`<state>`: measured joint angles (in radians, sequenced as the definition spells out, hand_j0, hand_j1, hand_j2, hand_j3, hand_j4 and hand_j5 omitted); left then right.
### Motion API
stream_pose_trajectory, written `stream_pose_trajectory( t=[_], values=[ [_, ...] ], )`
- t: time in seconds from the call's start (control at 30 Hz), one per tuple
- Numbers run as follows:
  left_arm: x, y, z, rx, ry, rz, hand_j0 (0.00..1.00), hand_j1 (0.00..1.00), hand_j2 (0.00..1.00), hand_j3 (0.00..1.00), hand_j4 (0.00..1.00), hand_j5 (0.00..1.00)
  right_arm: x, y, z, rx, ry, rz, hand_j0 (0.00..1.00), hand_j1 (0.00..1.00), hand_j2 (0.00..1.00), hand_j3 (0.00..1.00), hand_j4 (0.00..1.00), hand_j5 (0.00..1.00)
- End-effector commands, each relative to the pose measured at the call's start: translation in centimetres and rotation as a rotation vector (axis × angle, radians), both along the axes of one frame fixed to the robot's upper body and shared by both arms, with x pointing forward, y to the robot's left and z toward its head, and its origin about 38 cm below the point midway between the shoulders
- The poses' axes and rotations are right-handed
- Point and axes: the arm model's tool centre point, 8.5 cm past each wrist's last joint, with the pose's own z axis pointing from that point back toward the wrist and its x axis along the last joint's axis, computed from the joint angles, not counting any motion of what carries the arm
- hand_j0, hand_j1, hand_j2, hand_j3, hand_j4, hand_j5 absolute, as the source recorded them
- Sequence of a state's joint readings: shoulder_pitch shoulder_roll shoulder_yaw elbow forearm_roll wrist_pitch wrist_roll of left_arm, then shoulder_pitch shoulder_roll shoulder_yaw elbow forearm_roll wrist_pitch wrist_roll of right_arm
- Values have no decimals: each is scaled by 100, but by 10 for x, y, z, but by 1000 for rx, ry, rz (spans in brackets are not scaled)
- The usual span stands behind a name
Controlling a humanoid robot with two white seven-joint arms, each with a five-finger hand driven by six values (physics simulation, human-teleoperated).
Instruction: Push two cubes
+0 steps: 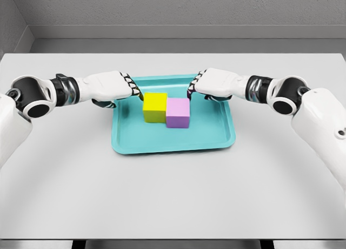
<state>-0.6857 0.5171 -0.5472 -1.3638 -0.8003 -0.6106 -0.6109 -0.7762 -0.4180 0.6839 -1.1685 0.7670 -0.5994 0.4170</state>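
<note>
1. Reaching in from the left, the left hand (116,86) sits over the tray's left rim with its fingers curled into a loose fist and holding nothing; the knuckles and fingertips face the yellow cube (155,106) and appear to touch or nearly touch its upper left edge, which suits a sideways shove rather than a lift
2. The teal tray (124,135) lies flat on the grey table (173,195), its long side running left to right, and both cubes stand inside it, in the upper middle part
3. The yellow cube rests flat on the tray floor, its faces roughly square to the tray's edges; being a cube, it has no long side to speak of
4. The pink cube (178,112) stands just right of the yellow one and a little nearer the camera, the two touching along their facing sides, so that together they make a short row running left to right
5. The right hand (213,82) mirrors the left: it is clenched on nothing, above the tray's far right part, with its fingertips close to the pink cube's upper right corner; whether they touch it I cannot tell
6. Judging by this pose, the hands bracket the pair in order to press the cubes together from both sides
</note>
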Motion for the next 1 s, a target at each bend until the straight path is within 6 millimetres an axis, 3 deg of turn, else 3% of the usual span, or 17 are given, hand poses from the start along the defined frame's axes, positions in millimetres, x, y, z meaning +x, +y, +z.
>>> stream_pose_trajectory(
  t=[0.0,0.1,0.2,0.27,0.37,0.5,0.6,0.73,0.9,0.97],
  values=[
    [1,7,1,2,2,15,78,78,78,78,78,78,-1,1,-4,-23,4,13,66,66,66,66,66,66],
    [3,15,6,7,-8,30,66,66,66,66,66,66,2,-1,3,-26,-10,10,66,66,66,66,66,66],
    [3,21,8,15,-11,39,64,64,64,64,64,64,8,-6,17,-22,-36,0,66,66,66,66,66,66],
    [4,22,9,14,-13,41,65,65,65,65,65,65,8,-23,28,-32,-58,-17,67,67,67,67,67,67],
    [8,24,13,14,-17,48,65,65,65,65,65,65,-19,-46,91,-48,-240,31,69,69,69,69,69,69],
    [10,25,13,15,-16,54,65,65,65,65,65,65,-63,-57,119,2,-298,99,70,70,70,70,70,70],
    [11,23,16,15,-22,50,65,65,65,65,65,65,-91,-44,115,103,-231,182,70,70,70,70,70,70],
    [13,21,22,13,-33,46,66,66,66,66,66,66,-103,-31,97,215,-65,241,73,73,73,73,73,73],
    [15,24,27,6,-40,51,66,66,66,66,66,66,-115,-17,91,274,30,303,72,72,72,72,72,72],
    [16,30,31,11,-46,60,67,67,67,67,67,67,-122,-5,69,234,100,336,72,72,72,72,72,72]
  ],
)
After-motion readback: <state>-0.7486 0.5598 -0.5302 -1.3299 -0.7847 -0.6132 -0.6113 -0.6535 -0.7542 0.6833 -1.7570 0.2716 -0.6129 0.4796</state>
